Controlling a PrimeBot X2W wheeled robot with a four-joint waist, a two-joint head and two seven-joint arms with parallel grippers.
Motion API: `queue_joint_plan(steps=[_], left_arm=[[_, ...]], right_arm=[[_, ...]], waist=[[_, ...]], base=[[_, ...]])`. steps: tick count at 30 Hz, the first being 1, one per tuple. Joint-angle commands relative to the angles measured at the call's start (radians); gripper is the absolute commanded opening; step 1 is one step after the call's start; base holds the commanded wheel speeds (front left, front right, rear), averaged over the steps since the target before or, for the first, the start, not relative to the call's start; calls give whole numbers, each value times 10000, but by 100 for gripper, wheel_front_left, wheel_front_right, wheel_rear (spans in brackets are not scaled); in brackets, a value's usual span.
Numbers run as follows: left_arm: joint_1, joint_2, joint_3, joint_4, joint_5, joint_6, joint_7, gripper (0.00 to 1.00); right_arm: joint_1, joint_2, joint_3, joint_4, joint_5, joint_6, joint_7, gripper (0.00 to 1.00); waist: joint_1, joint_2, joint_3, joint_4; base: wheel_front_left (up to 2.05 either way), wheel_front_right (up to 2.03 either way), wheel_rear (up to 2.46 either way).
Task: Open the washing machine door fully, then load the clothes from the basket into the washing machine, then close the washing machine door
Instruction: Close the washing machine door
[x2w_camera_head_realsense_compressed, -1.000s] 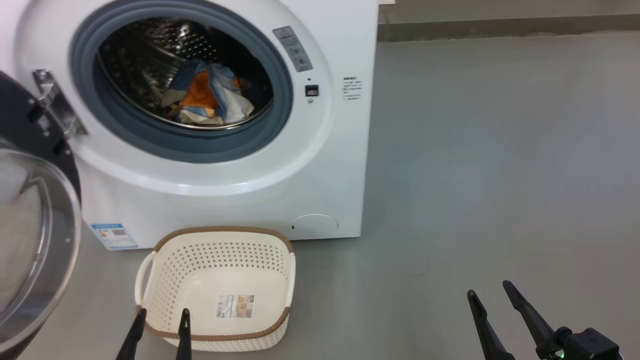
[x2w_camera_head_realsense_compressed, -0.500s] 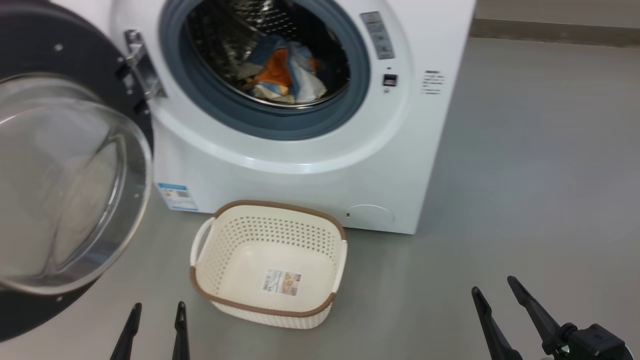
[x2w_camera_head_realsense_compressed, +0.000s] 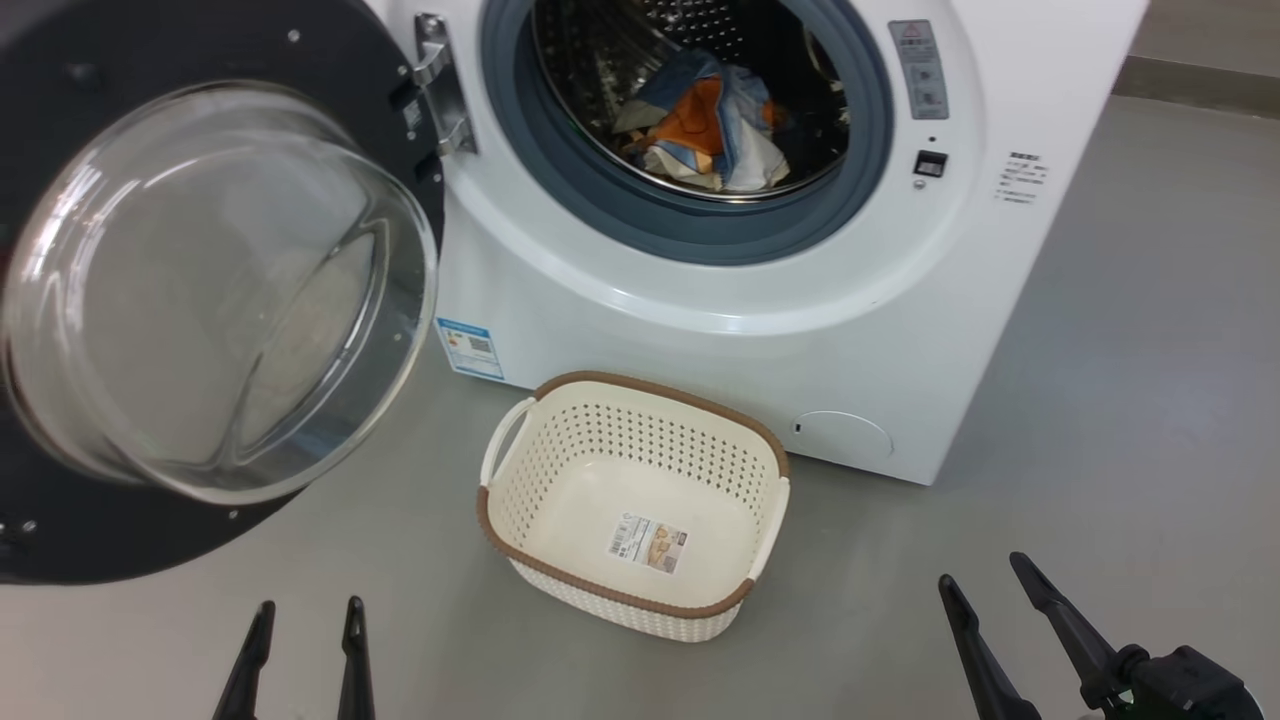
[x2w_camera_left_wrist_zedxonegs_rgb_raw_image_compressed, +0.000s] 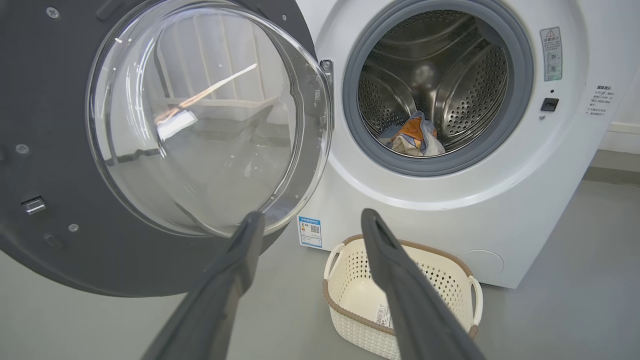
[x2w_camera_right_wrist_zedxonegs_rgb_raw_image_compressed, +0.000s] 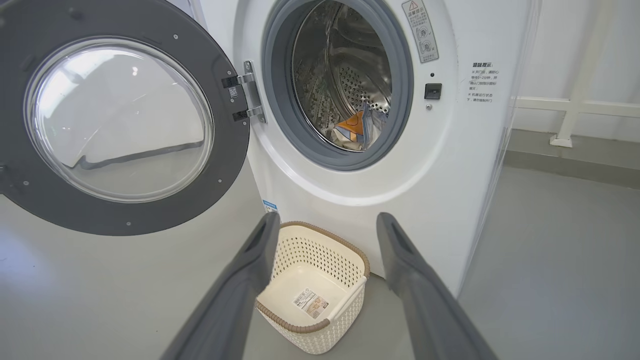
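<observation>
**A:** What's the room like around it?

**B:** Pretty bare. The smooth grey floor (x2w_camera_head_realsense_compressed: 1100, 350) runs to a low grey kerb (x2w_camera_head_realsense_compressed: 1200, 75) at the far side. In the right wrist view a white rail frame (x2w_camera_right_wrist_zedxonegs_rgb_raw_image_compressed: 575, 105) stands against a pale wall (x2w_camera_right_wrist_zedxonegs_rgb_raw_image_compressed: 565, 50), right of the washing machine (x2w_camera_head_realsense_compressed: 700, 330). The basket (x2w_camera_head_realsense_compressed: 625, 612) sits on the floor just in front of the machine, with its label sticker (x2w_camera_head_realsense_compressed: 648, 543) showing on the bottom.

**A:** And the clothes?

**B:** The clothes (x2w_camera_head_realsense_compressed: 710, 130) are a small bundle low in the drum (x2w_camera_head_realsense_compressed: 600, 60). The washing machine door (x2w_camera_head_realsense_compressed: 340, 90) stands wide open on the left, with its glass bowl (x2w_camera_head_realsense_compressed: 210, 290) bulging toward the near side.

**A:** Grippers?

**B:** The left gripper (x2w_camera_head_realsense_compressed: 308, 603) is near-left and the right gripper (x2w_camera_head_realsense_compressed: 982, 568) near-right. Both have their fingers spread over the floor, apart from the basket.

**A:** Anything you can't make out?

**B:** The machine's top and the door's left edge are cut off in the head view. The left gripper's body is below the frame. The print on the warning labels (x2w_camera_head_realsense_compressed: 918, 70) and the basket sticker is too small to read, and reflections muddy the glass.
</observation>
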Motion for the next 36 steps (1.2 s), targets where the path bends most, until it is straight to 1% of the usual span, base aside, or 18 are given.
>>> queue_joint_plan(steps=[1,17,18,20,21,29,33,36], left_arm=[[-457,50,409,-240,131,-51,-120,100],[-361,-181,574,-246,254,-235,-123,100],[-356,-192,583,-243,257,-254,-123,61],[-350,-219,616,-251,270,-282,-123,2],[-344,-240,635,-263,277,-295,-123,0],[-295,-324,758,-333,338,-514,-123,0],[-303,-424,871,-508,295,-827,-123,0],[-269,-671,1135,-732,-31,-1188,-124,0]], right_arm=[[-427,-208,288,-290,-158,16,18,100],[-430,-161,382,-226,-145,16,-1,100],[-434,-166,388,-227,-144,16,1,100],[-437,-177,395,-230,-142,16,0,100],[-436,-180,397,-227,-136,16,-3,100],[-392,-134,379,-192,-131,16,-20,100],[-398,-131,369,-204,-140,16,-12,100],[-395,-150,352,-244,-157,16,8,100]], waist=[[0,-1,67,197],[0,-1,-10,382],[0,-1,-9,386],[0,-1,-8,388],[0,-1,-16,388],[0,-1,-86,416],[0,-1,-83,460],[0,-1,-56,500]], base=[[0,0,0],[0,0,0],[0,0,0],[0,0,0],[0,0,0],[0,0,0],[0,0,0],[0,0,0]])
